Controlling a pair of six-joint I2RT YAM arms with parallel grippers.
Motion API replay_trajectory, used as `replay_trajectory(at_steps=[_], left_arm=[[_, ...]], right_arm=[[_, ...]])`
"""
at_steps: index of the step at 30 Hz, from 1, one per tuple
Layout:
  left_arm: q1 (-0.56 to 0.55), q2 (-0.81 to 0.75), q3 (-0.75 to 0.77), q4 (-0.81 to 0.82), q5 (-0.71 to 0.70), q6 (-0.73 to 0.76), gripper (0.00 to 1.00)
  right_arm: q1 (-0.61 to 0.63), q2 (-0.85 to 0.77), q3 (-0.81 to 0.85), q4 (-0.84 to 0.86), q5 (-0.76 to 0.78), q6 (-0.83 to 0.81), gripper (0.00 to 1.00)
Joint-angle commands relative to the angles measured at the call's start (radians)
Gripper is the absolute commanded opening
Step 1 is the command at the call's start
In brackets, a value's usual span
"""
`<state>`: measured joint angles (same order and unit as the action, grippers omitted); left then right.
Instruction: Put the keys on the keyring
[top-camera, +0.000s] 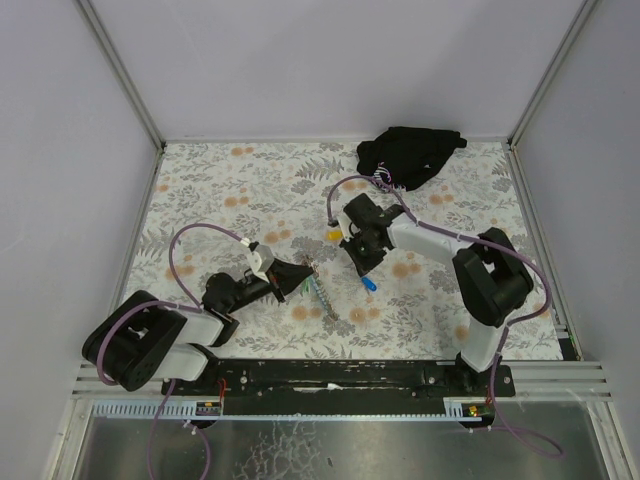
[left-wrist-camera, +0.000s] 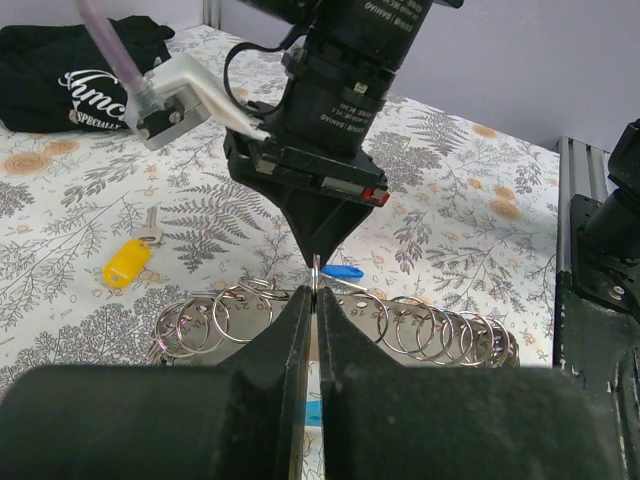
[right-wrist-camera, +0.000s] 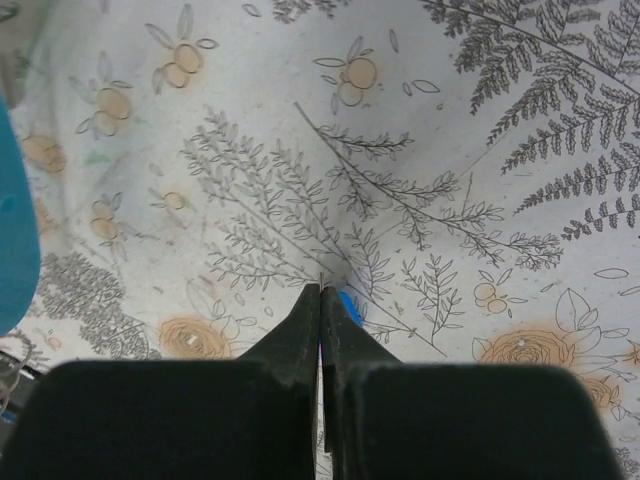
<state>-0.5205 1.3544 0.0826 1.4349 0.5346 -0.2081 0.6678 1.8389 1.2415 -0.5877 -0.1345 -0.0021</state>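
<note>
Fern-patterned cloth covers the bench (top-camera: 200, 190), with a black cloth bundle (top-camera: 410, 155) at its far edge and a yellow-tagged key (left-wrist-camera: 125, 262) lying loose. The left tool (left-wrist-camera: 315, 300) has its jaws closed on the keyring (left-wrist-camera: 430, 330), a row of thin metal rings held above the cloth. The right tool (left-wrist-camera: 316, 255) points straight down, its tip lower and off to the right, jaws also together. The keys (right-wrist-camera: 347, 303) show as a blue tag at that tip; whether they are pinched is unclear.
</note>
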Motion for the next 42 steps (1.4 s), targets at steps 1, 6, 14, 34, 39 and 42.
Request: replay_trajectory(at_steps=[1, 6, 14, 34, 39, 42], left_arm=[[0.007, -0.029, 0.005, 0.044, 0.005, 0.016, 0.01], [0.007, -0.027, 0.008, 0.046, 0.016, 0.016, 0.01], [0.007, -0.026, 0.010, 0.044, 0.017, 0.017, 0.01], [0.007, -0.032, 0.011, 0.027, 0.011, 0.024, 0.02], [0.007, -0.035, 0.009, 0.029, 0.010, 0.021, 0.03], [0.006, -0.037, 0.008, 0.031, 0.008, 0.020, 0.03]], right_arm=[[0.009, -0.114, -0.051, 0.084, -0.079, -0.052, 0.00], [0.009, -0.171, -0.102, 0.144, -0.110, -0.079, 0.00], [0.010, -0.059, -0.039, 0.030, -0.072, -0.075, 0.00], [0.077, 0.182, 0.250, -0.168, 0.081, -0.052, 0.12], [0.078, 0.098, 0.191, -0.087, 0.039, -0.038, 0.25], [0.078, 0.007, 0.114, -0.008, 0.018, -0.023, 0.31]])
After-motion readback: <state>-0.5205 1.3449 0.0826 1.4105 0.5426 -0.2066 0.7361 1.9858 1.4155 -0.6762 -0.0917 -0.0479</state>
